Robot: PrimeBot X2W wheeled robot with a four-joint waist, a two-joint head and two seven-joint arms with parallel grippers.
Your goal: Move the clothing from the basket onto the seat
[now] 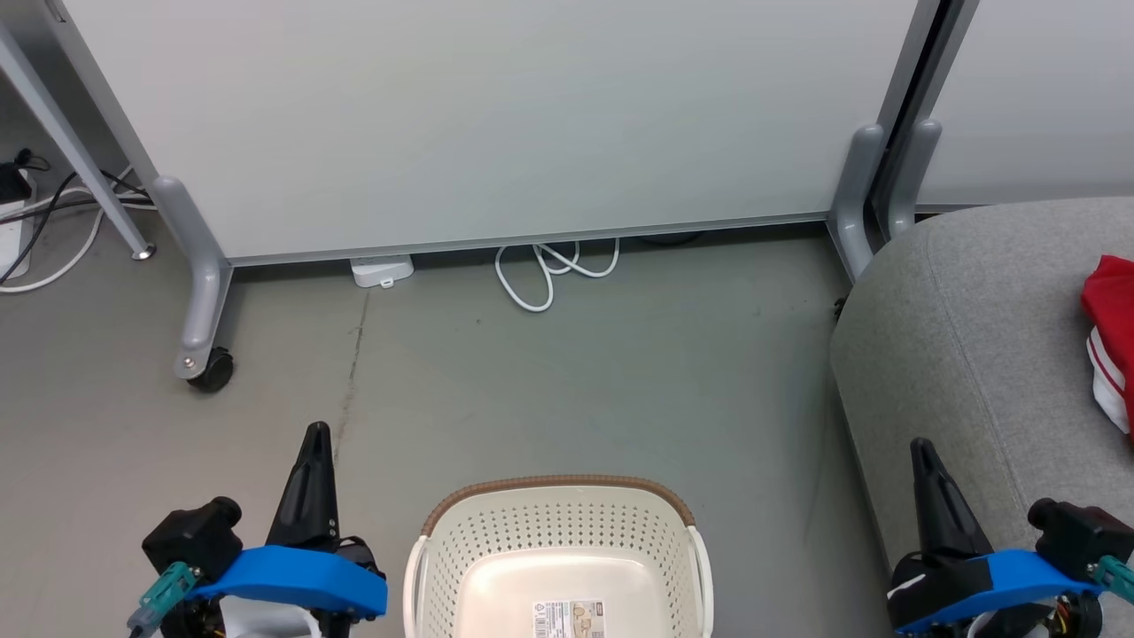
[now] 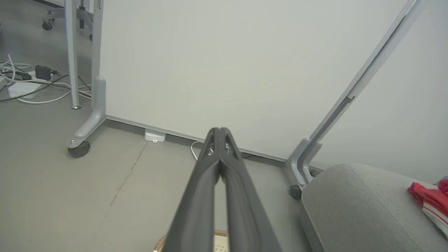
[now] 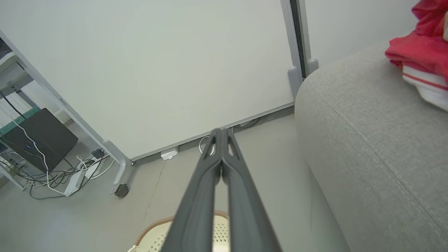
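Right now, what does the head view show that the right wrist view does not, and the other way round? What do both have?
Head view's own: the left gripper, shut, beside the basket, and the paper label on the basket's bottom.

Right wrist view's own: a dark box with tangled cables, left of the panel's leg.

Shared: the right gripper, shut; the basket's brown rim; the grey seat with red clothing lying on it; the white panel, its caster, and the looped white cable on the floor.
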